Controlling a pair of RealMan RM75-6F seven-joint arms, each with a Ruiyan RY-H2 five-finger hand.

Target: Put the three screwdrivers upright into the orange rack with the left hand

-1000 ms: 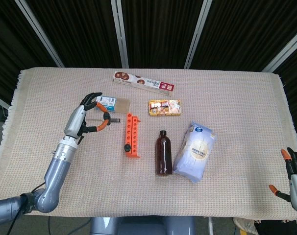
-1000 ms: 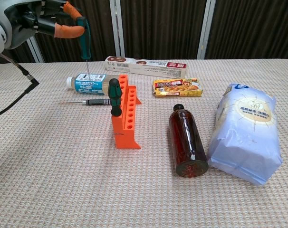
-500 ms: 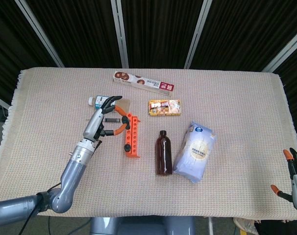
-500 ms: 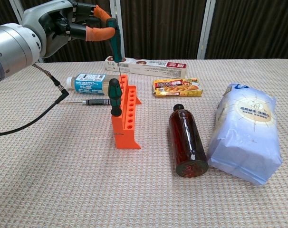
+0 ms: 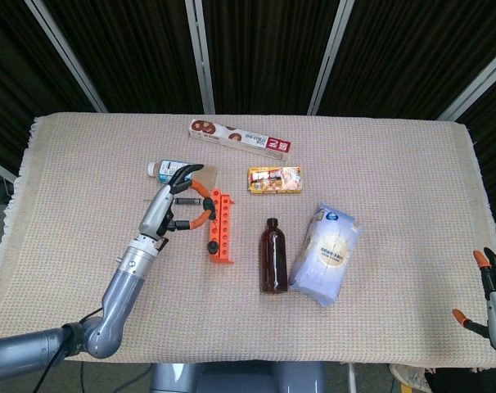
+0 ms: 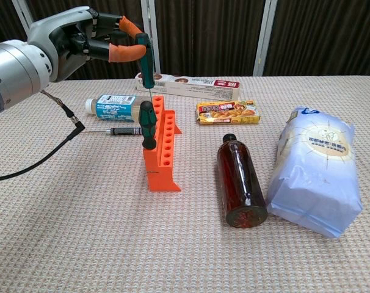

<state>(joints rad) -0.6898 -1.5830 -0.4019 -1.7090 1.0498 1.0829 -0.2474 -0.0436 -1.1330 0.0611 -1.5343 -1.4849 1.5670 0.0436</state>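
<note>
My left hand (image 6: 75, 44) pinches a green-handled screwdriver (image 6: 146, 61) upright, tip down, just above the far end of the orange rack (image 6: 161, 152). In the head view the left hand (image 5: 174, 201) is beside the rack (image 5: 221, 223), on its left. One green-and-black screwdriver (image 6: 148, 125) stands upright in the rack's near end. A thin black screwdriver (image 6: 119, 130) lies flat on the cloth left of the rack. My right hand (image 5: 493, 300) shows at the bottom right table edge, fingers apart and holding nothing.
Behind the rack lie a blue-labelled tube (image 6: 110, 107), a long red-and-white box (image 6: 188, 85) and a yellow snack box (image 6: 226, 112). A brown bottle (image 6: 238, 180) and a white-blue bag (image 6: 316, 168) lie to the rack's right.
The left hand carried the green screwdriver rightward from over the tube to above the rack, then lowered it slightly. The right hand has barely moved.
</note>
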